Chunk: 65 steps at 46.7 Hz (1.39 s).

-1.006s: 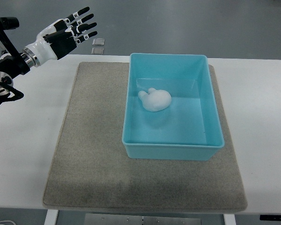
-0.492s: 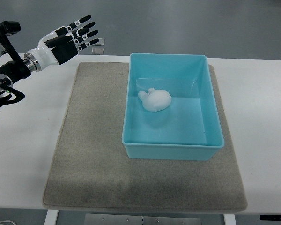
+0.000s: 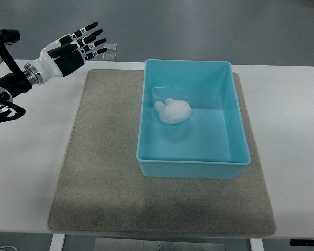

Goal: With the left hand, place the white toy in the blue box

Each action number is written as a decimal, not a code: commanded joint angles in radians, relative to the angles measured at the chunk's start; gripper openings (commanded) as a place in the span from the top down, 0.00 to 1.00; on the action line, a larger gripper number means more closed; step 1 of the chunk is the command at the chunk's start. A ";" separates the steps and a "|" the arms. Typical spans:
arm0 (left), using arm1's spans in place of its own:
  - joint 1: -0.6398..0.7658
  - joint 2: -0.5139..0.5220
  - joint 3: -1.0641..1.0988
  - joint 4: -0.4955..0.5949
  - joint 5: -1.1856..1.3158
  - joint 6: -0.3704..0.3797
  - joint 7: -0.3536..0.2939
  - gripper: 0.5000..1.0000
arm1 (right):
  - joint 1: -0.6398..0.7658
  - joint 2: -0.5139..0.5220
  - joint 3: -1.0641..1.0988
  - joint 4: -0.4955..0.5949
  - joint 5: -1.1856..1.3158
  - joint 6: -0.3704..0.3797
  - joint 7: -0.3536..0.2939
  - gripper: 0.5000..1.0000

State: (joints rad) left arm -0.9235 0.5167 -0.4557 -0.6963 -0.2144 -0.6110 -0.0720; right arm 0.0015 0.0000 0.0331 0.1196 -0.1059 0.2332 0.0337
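Because the nearest stretch of the grey mat (image 3: 110,172) and the counter (image 3: 21,178) under it are carrying nothing, you are looking at a scene whose work is all further back. Moving up, the blue box (image 3: 192,170) is sitting on the right half of the mat, and the white toy (image 3: 174,111) is lying on its floor, toward the far left corner, apart from the walls. Neither has shifted over the last second, so the placing looks done.

What is changing is beyond that: your left hand (image 3: 68,49) is hovering over the far left corner of the counter, well apart from the box. Its fingers (image 3: 90,36) are spreading wide and straight, gripping nothing. Over the past second the hand has only been drifting slightly, first a little toward the box, now back and down by a trace. I read that as retreat or idling, not a new reach.

Farthest off, two small square tiles (image 3: 110,50) are lying just past the counter's back edge, beside the fingertips. Your right hand is not showing.
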 commanded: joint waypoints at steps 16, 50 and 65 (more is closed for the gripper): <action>0.005 -0.001 -0.001 0.001 0.001 0.000 0.000 0.00 | 0.000 0.000 -0.001 0.000 0.000 0.000 0.000 0.13; 0.018 -0.006 -0.001 -0.006 0.006 0.000 -0.002 0.00 | 0.000 0.000 -0.001 0.006 -0.006 0.009 0.000 0.13; 0.018 -0.006 -0.003 -0.006 0.006 0.000 -0.002 0.00 | -0.003 0.000 -0.001 0.005 -0.008 0.006 -0.006 0.13</action>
State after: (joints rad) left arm -0.9050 0.5108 -0.4585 -0.7027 -0.2086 -0.6108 -0.0736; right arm 0.0001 0.0000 0.0329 0.1240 -0.1114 0.2369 0.0304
